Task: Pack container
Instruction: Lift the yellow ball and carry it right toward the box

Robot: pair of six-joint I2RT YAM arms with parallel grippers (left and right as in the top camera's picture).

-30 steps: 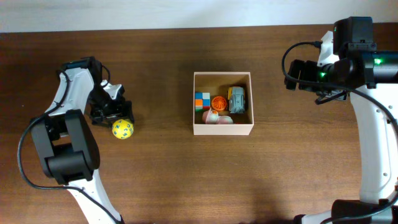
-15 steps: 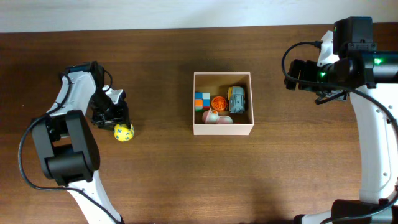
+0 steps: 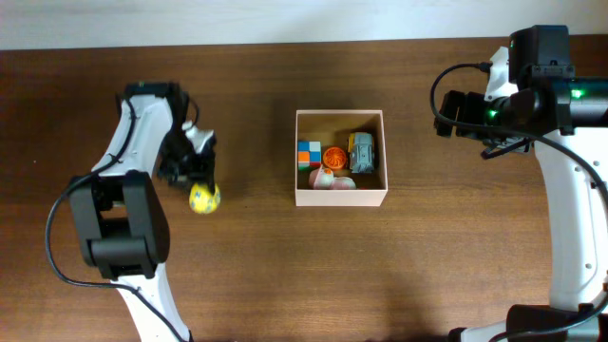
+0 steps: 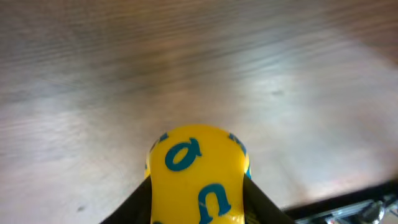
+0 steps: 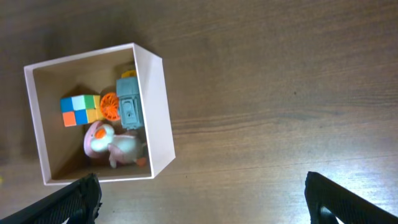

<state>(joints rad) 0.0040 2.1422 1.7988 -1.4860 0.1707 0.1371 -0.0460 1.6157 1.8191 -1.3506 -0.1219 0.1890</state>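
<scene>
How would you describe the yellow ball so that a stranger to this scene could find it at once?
Start at the white container in the middle of the brown table. Look to its left, where the left gripper is shut on the ball. It is the only small thing outside the container: round, yellow, with blue marks.

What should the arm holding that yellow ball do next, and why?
Probably carry the ball across the table toward the container and stop above it. The left gripper is shut on the yellow ball, which is well apart from the box. The toys already inside are bunched at one side, leaving bare floor on the other, so there looks to be room.
</scene>
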